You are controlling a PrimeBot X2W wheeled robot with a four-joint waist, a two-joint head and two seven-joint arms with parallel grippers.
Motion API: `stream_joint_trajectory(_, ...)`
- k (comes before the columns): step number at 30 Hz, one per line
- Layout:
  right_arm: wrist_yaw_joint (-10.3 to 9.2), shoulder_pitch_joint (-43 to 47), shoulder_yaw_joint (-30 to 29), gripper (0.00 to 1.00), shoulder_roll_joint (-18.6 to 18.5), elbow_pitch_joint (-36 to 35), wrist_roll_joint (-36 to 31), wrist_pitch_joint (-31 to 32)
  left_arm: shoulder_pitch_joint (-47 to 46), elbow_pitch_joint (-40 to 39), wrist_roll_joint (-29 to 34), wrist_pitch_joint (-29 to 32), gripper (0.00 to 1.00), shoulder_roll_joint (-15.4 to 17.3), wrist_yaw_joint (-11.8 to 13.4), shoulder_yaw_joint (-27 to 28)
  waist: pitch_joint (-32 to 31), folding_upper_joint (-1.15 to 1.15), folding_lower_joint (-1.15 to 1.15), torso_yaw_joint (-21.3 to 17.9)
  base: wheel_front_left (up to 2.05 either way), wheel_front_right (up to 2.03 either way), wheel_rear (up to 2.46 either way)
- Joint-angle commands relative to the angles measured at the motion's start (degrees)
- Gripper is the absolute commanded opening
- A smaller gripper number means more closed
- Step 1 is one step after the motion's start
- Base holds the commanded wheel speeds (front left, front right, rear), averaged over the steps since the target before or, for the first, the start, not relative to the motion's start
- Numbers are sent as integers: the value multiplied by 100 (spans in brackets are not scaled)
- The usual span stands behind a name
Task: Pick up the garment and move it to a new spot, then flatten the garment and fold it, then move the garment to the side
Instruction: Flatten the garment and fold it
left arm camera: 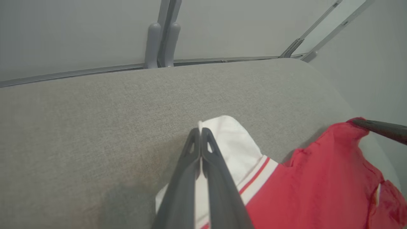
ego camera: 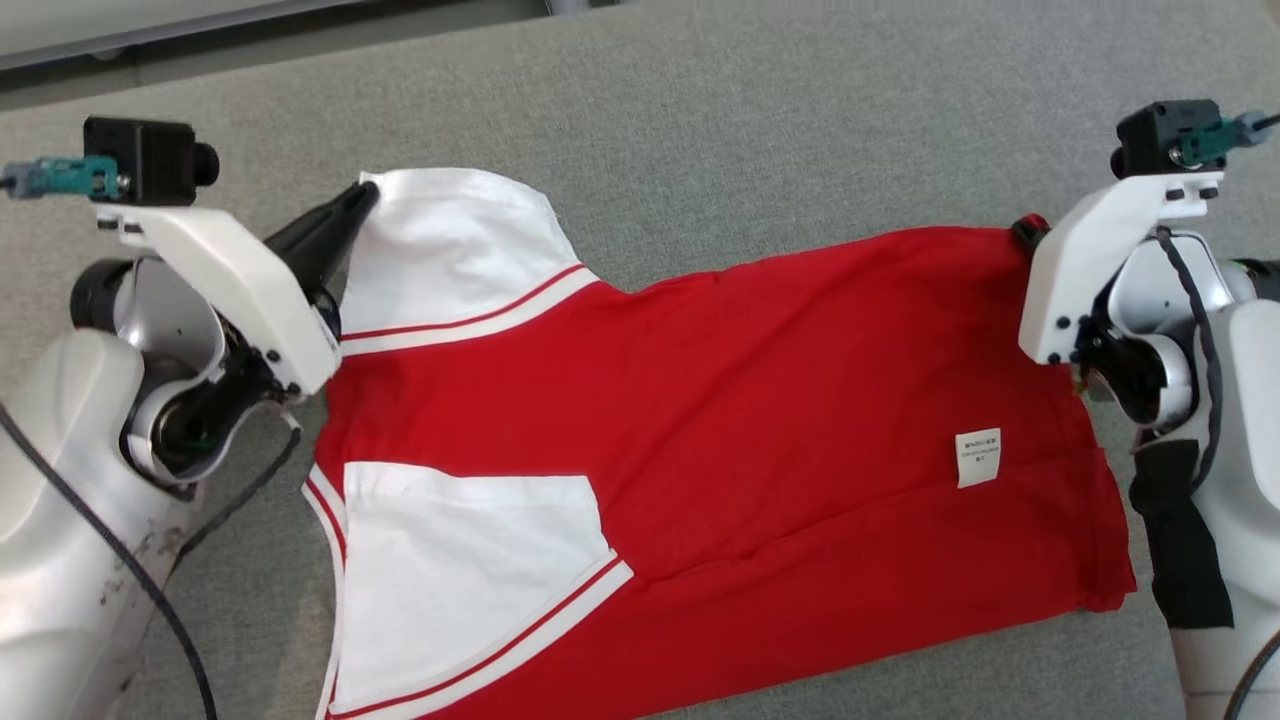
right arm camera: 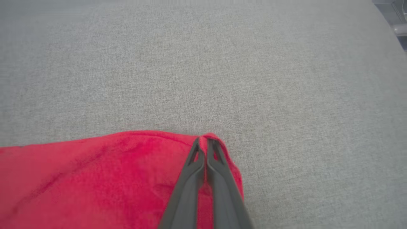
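The garment is cut off at the bottom edge of the head view, through its lower white sleeve. The print on its small label is too small to read. At the upper right, the right hand is mostly hidden behind its own white wrist housing, with only a dark tip showing at the cloth's corner.

Beyond the red-and-white shirt, the grey fabric worktop lies open to its far edge, where a grey post rises.
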Motion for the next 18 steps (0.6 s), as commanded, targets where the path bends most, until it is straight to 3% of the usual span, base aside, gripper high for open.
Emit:
stream_joint_trajectory(1, 1, 194, -49, 0, -102, -145, 59, -49, 262, -225, -174, -118, 0, 18, -40, 111, -225, 0, 0, 121, 0, 0, 0)
stream_joint_trajectory(10, 1, 1192, -183, 0, -275, -869, 187, 158, 2084, -1844, -738, -852, 0, 205, 166, 586, -705, 0, 0, 289, 0, 0, 0)
stream_joint_trajectory(18, 1, 1898, -466, 0, -412, -1432, 201, 251, 3444, -3216, -1112, -1263, 0, 75, 398, 671, -901, 0, 0, 507, 0, 0, 0)
